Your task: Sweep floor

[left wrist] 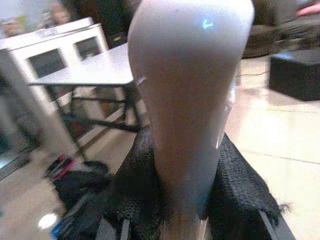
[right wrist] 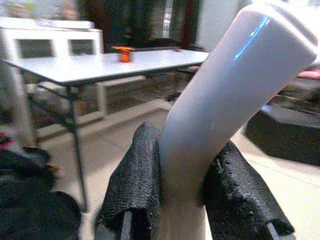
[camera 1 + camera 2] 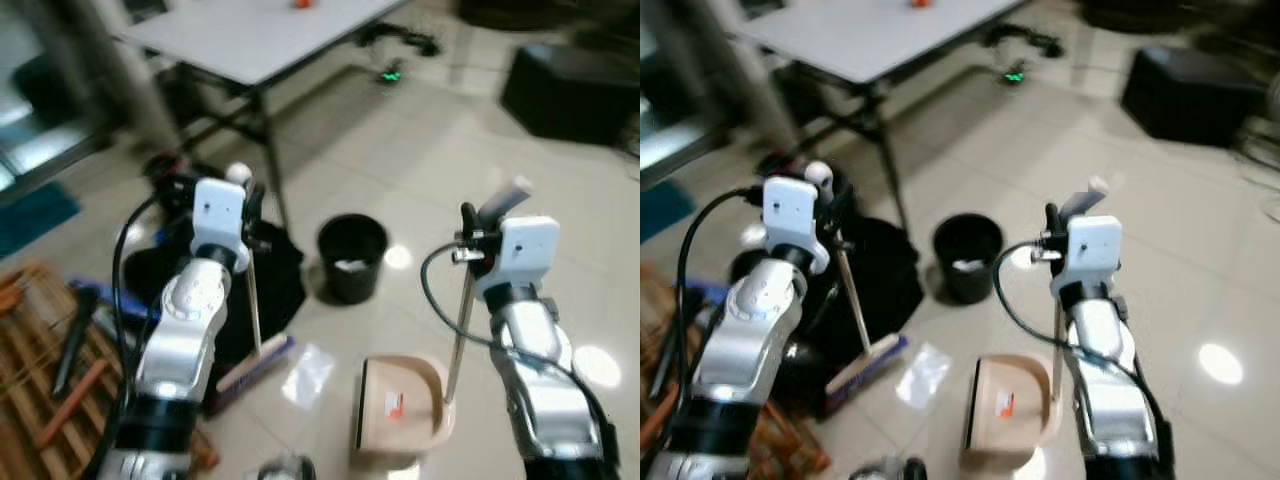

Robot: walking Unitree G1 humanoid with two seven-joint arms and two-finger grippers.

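Observation:
My left gripper (image 3: 248,212) is shut on the top of a broom handle (image 1: 187,100); the pale stick runs down to the broom head (image 3: 252,365) resting on the tiled floor. My right gripper (image 3: 470,240) is shut on the upright handle (image 2: 225,115) of a beige dustpan (image 3: 400,405), which sits on the floor between my arms. A clear plastic scrap (image 3: 308,372) lies on the tiles between the broom head and the dustpan. A black bin (image 3: 352,256) with some white rubbish inside stands just beyond them.
A folding table (image 3: 250,40) with black legs stands ahead on the left, a black bag (image 3: 230,275) at its foot. A black box (image 3: 570,90) is at the far right. Wooden slats and tools (image 3: 50,360) lie at my left. Open tiles stretch ahead on the right.

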